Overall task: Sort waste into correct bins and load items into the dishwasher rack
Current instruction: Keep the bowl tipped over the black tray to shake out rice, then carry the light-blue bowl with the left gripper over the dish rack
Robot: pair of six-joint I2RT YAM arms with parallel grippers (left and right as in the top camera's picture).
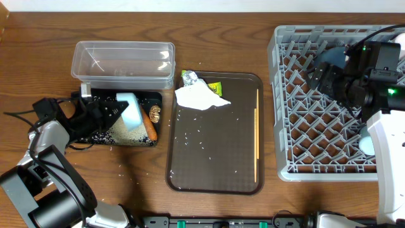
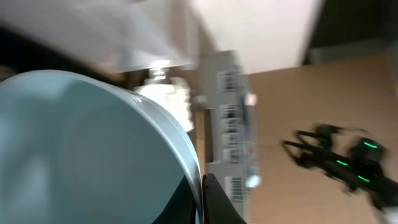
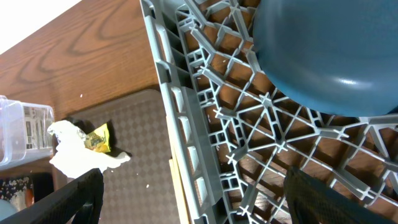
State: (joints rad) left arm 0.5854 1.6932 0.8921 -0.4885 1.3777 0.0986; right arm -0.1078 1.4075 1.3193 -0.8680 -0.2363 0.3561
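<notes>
My left gripper (image 1: pixel 119 109) is shut on the rim of the pale blue bowl (image 1: pixel 131 114) and holds it tilted on edge over the black tray (image 1: pixel 101 136). The tray holds rice, an orange carrot (image 1: pixel 150 125) and a brown lump (image 1: pixel 155 113). In the left wrist view the fingers (image 2: pixel 202 200) pinch the bowl's rim (image 2: pixel 93 149). My right gripper (image 1: pixel 327 80) is open and empty over the grey rack (image 1: pixel 316 145), beside the dark blue dish (image 3: pixel 329 56). Napkin (image 1: pixel 199 97), foil ball (image 1: pixel 190 78), wrapper (image 1: pixel 216 87) and chopsticks (image 1: pixel 256 136) lie on the brown tray.
The clear tub (image 1: pixel 123 63) stands behind the black tray. The brown serving tray (image 1: pixel 215 158) lies between it and the rack, with rice grains scattered on it. A pale cup (image 1: pixel 367 144) sits at the rack's right side. Cables lie at the left edge.
</notes>
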